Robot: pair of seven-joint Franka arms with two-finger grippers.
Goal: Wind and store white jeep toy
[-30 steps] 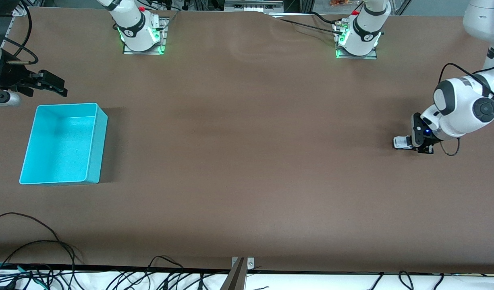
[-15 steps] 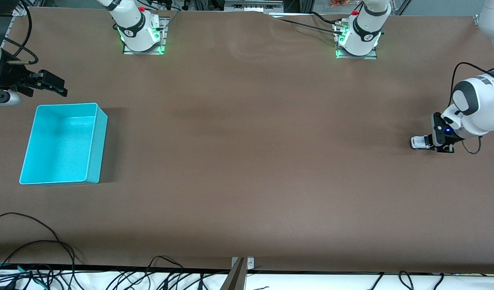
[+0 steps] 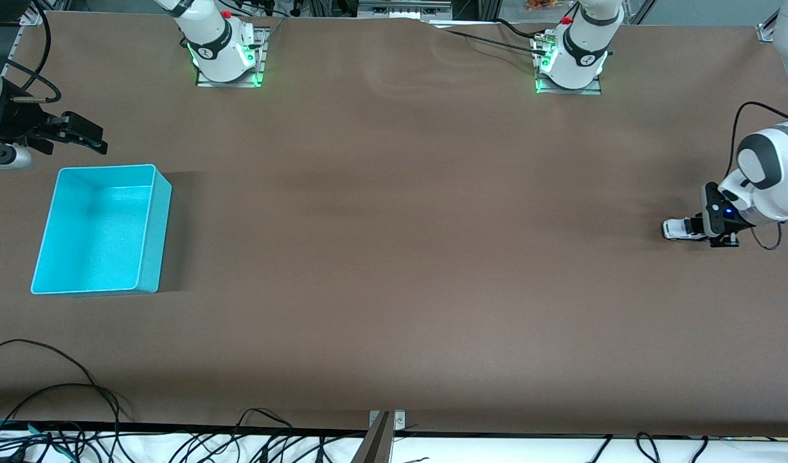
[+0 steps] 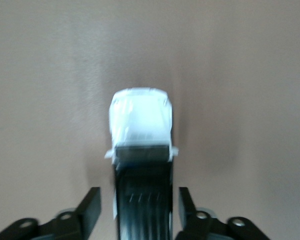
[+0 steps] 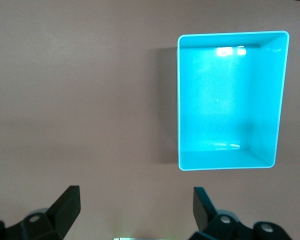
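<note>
The white jeep toy (image 3: 678, 229), a tiny white car with a black roof, sits on the table at the left arm's end. In the left wrist view the jeep (image 4: 140, 125) points away from the fingers. My left gripper (image 3: 697, 227) is low at the table, opening around the jeep's rear with a finger (image 4: 92, 202) on each side; its midpoint shows in the left wrist view (image 4: 139, 202). My right gripper (image 3: 79, 134) is open and empty. It waits over the table beside the turquoise bin (image 3: 156, 231), and its midpoint shows in its own wrist view (image 5: 137, 202).
The turquoise bin is empty and stands at the right arm's end of the table; it also shows in the right wrist view (image 5: 229, 162). The brown table (image 3: 400, 257) stretches between bin and jeep. Cables lie along the table's front edge (image 3: 60, 399).
My left gripper has moved toward the left arm's end of the table, and the jeep has gone with it along the table. The right arm has not moved.
</note>
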